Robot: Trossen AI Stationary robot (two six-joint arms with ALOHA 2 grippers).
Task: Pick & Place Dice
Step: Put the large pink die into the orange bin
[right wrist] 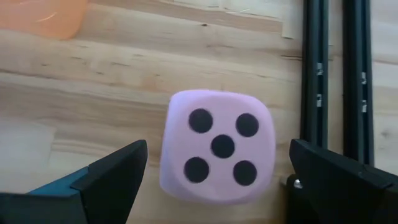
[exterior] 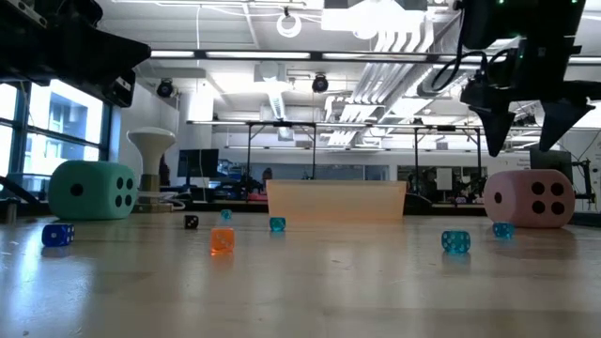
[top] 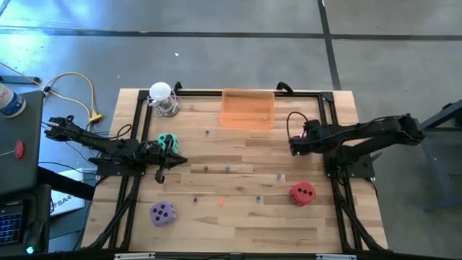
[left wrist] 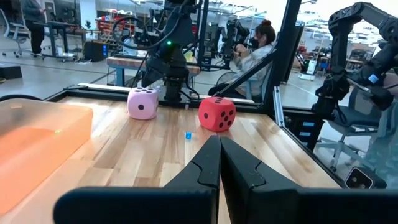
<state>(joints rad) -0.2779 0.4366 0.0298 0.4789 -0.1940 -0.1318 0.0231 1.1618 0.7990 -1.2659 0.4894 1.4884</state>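
Note:
The pink die (right wrist: 214, 146) sits on the table with five pips up, straight below my right gripper (right wrist: 217, 149). That gripper is open, one finger on either side and above the die (exterior: 531, 199), touching nothing; in the high view my right gripper (top: 294, 144) hides it. The teal die (top: 167, 140) rests just to the far side of my left gripper (top: 173, 160), which is shut on nothing (left wrist: 219, 162). Near the front edge rest the red die (top: 302, 193), on the right, and the purple die (top: 162, 213), on the left.
An orange translucent bin (top: 247, 108) stands at the far edge in the middle. A white mushroom-shaped object (top: 162, 97) stands at the far left corner. Several tiny dice (exterior: 455, 241) are scattered over the middle of the table. A black frame (top: 328, 108) runs along the table's edges.

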